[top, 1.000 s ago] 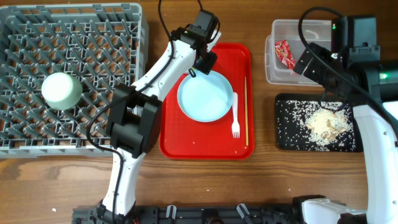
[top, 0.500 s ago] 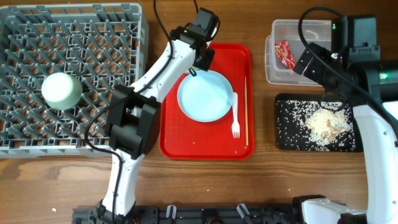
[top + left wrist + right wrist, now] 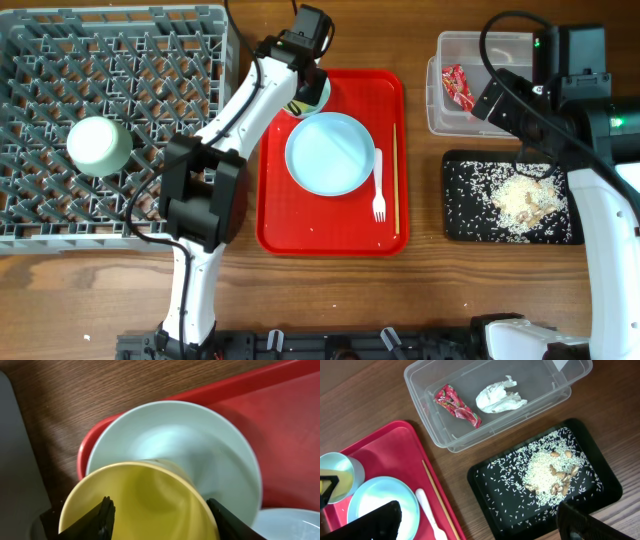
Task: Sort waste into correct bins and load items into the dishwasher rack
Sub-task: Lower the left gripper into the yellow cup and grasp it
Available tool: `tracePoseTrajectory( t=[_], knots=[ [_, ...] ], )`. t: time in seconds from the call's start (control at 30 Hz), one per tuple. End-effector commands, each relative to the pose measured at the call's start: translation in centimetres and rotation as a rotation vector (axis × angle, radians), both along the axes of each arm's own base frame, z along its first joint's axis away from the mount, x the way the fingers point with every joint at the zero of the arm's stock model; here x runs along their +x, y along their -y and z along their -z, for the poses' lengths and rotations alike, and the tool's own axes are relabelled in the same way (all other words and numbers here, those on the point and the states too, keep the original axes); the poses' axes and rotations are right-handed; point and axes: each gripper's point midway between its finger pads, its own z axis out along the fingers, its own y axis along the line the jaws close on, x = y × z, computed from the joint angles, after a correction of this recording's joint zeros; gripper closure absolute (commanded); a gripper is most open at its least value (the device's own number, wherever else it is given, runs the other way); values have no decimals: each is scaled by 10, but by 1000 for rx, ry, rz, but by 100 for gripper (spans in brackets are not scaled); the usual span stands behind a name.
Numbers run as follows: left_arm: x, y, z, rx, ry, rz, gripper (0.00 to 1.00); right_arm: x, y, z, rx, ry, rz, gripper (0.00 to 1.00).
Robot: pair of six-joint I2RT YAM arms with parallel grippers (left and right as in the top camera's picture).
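My left gripper (image 3: 160, 515) is shut on the small yellow cup (image 3: 145, 500) and holds it over a pale blue bowl (image 3: 210, 440) at the far left corner of the red tray (image 3: 330, 225). In the overhead view the left gripper (image 3: 305, 95) covers most of both. The pale blue plate (image 3: 330, 153), white fork (image 3: 379, 185) and wooden stick (image 3: 394, 180) lie on the tray. A pale green bowl (image 3: 98, 145) sits in the grey rack (image 3: 150, 60). My right gripper (image 3: 477, 525) is open and empty above the clear tub (image 3: 420, 390) and black tray (image 3: 490, 485).
The tub holds the red wrapper (image 3: 456, 406) and white napkin (image 3: 499, 396). The black tray holds a rice pile (image 3: 547, 472) and scattered grains. The right arm (image 3: 600, 150) stretches over the table's right side. The rack's wall stands just left of the red tray.
My left gripper has moved left and back from the plate's far edge to the tray's far left corner, with the yellow cup in it. The right arm has not moved.
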Motion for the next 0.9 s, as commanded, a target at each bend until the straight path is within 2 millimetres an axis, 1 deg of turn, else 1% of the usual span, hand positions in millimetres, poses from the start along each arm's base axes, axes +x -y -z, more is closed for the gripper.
tracePoseTrajectory(
  t=[0.0, 0.1, 0.23, 0.27, 0.33, 0.43, 0.57, 0.67, 0.77, 0.87],
  knots=[
    [-3, 7, -20, -56, 14, 17, 43, 2, 4, -1, -22, 0, 5, 0],
    [-5, 12, -15, -78, -5, 28, 43, 2, 4, -1, -21, 0, 6, 0],
    [-6, 11, 0, -62, -30, 25, 44, 2, 4, -1, -21, 0, 6, 0],
    [-5, 8, 1, -51, -27, 18, 44, 2, 4, -1, -21, 0, 5, 0],
    [0, 0, 0, -17, -2, -4, 48, 2, 4, -1, -21, 0, 6, 0],
    [2, -3, 0, -18, -3, -9, 51, 2, 4, -1, -21, 0, 6, 0],
    [-3, 3, 5, -52, -31, 8, 49, 2, 4, -1, -21, 0, 6, 0],
    [-7, 1, 12, -45, -47, 7, 50, 2, 4, -1, -21, 0, 5, 0],
    [-15, -3, 24, -32, -75, 7, 48, 2, 4, -1, -21, 0, 6, 0],
    [-15, -3, 26, -31, -77, 6, 50, 2, 4, -1, -21, 0, 6, 0]
  ],
)
